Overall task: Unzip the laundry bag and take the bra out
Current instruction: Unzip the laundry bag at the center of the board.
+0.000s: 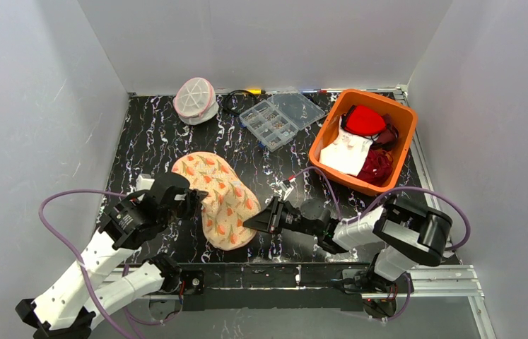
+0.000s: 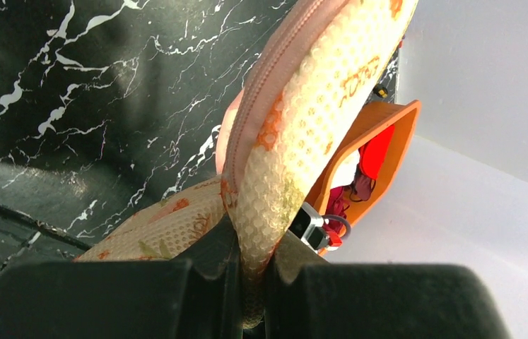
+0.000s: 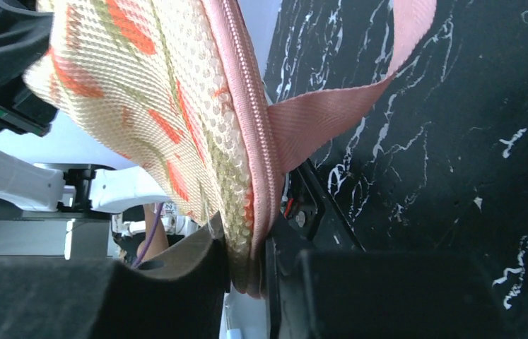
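Mesh feel: cream honeycomb mesh with an orange print, so I'm guessing the patterned laundry bag (image 1: 222, 198) is going to be light, soft and floppy, sagging wherever nobody's supporting it. Not fragile, not slippery.
Where it's sitting: front middle of the table, stretching between the two arms, with its edges lifting off the surface in both wrist views.
Left gripper (image 2: 250, 261): pinching down narrow on a fold of the mesh rim.
Right gripper (image 3: 247, 261): clamping narrow on the pink zip seam on the opposite side.
Where to grab: the pink zip (image 3: 247, 120) is looking closed and the puller isn't showing. The pink webbing loop (image 3: 331, 113) just beside the right jaws is looking like the sturdiest handle.
Bra: not showing through, so I can't tell.
Other bag: a white dome mesh pod (image 1: 195, 99) is sitting at the back left, well apart from both arms.
Surface: black marble-look tabletop (image 1: 148, 141), hard and glossy, so fabric is probably going to be sliding.
Room: white walls (image 1: 261, 42) are boxing in three sides, an orange bin (image 1: 321, 145) of clothes is crowding the right arm, and a clear compartment box (image 1: 282, 116) is lying behind.
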